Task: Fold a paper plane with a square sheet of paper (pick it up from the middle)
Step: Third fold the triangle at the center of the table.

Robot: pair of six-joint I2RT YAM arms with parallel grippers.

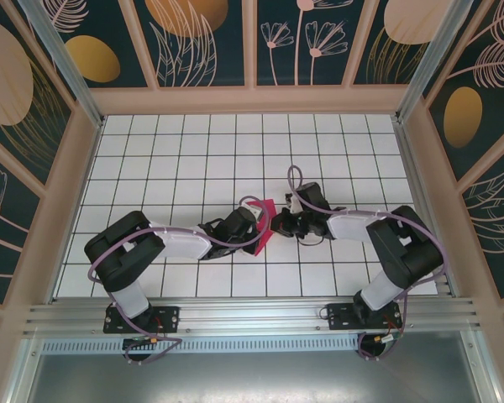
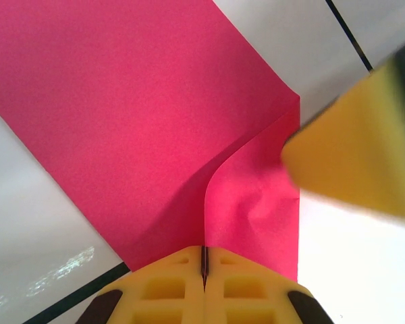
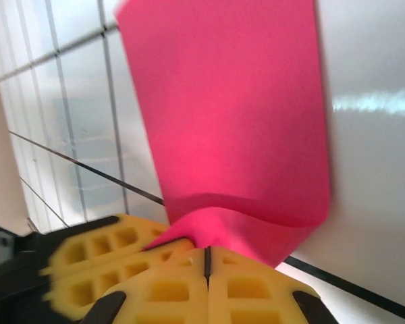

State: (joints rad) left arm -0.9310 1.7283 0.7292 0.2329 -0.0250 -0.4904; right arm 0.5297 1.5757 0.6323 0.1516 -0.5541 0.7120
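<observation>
Square sheet of paper point(image 1: 265, 218) pinched between both grippers, mid-table.
It curved and buckled softly, seemingly raised just off the white tiled table point(image 1: 193, 151): thin, light, limp stuff, easily crumpled. The left gripper point(image 2: 204, 266) and right gripper point(image 3: 206, 260) each had fingers pressed together on its edge; grips near a crease would have controlled it best.

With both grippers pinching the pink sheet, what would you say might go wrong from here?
The left gripper and right gripper are both shut on the square sheet of paper, so pulling apart could tear it. The sheet buckles beside the left pinch; a stray crease may set.
</observation>
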